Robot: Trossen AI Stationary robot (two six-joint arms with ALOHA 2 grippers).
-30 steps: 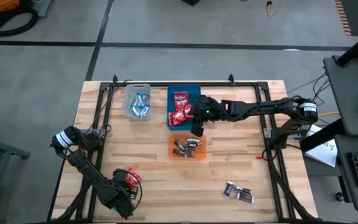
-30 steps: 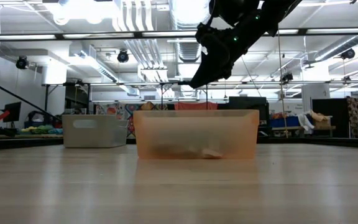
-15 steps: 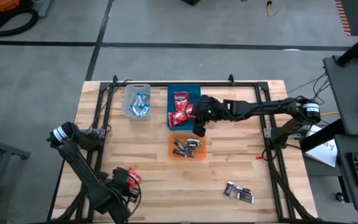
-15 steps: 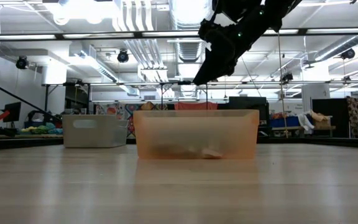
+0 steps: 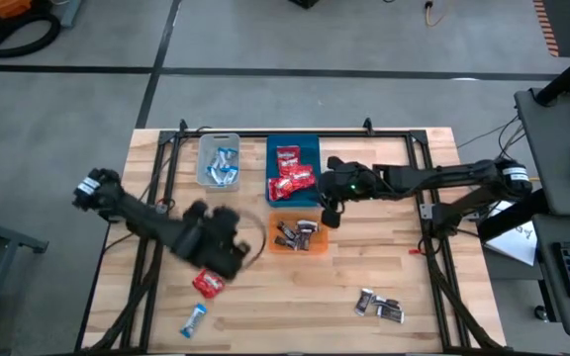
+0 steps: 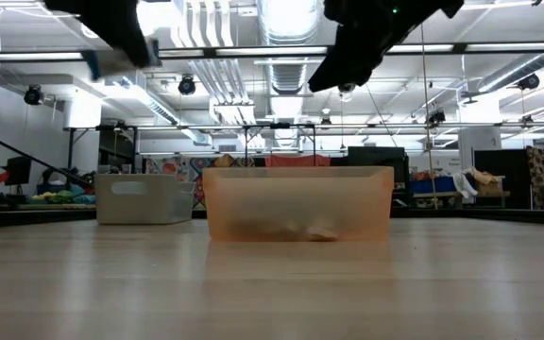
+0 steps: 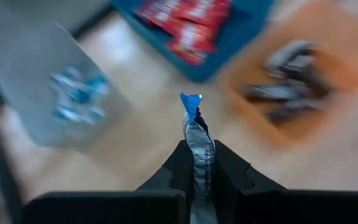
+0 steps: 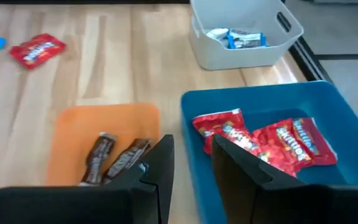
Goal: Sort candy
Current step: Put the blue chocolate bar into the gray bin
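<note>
Left gripper [image 7: 197,180] pinches a blue-and-white candy [image 7: 197,144], its fingers clamped tight on the wrapper. Right gripper [image 8: 191,163] hangs part-open and empty, just above the orange bin [image 8: 73,134] and blue bin [image 8: 353,134].

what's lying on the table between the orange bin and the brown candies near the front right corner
Nothing: the high view shows bare wood between the orange bin and the brown candies.

A robotics lab or workshop: exposed ceiling ducts [image 6: 281,24] and strip lights overhead, grey concrete floor [image 5: 265,99], a wooden counter [image 5: 384,267] in a black frame, cluttered benches [image 6: 461,184] behind.
</note>
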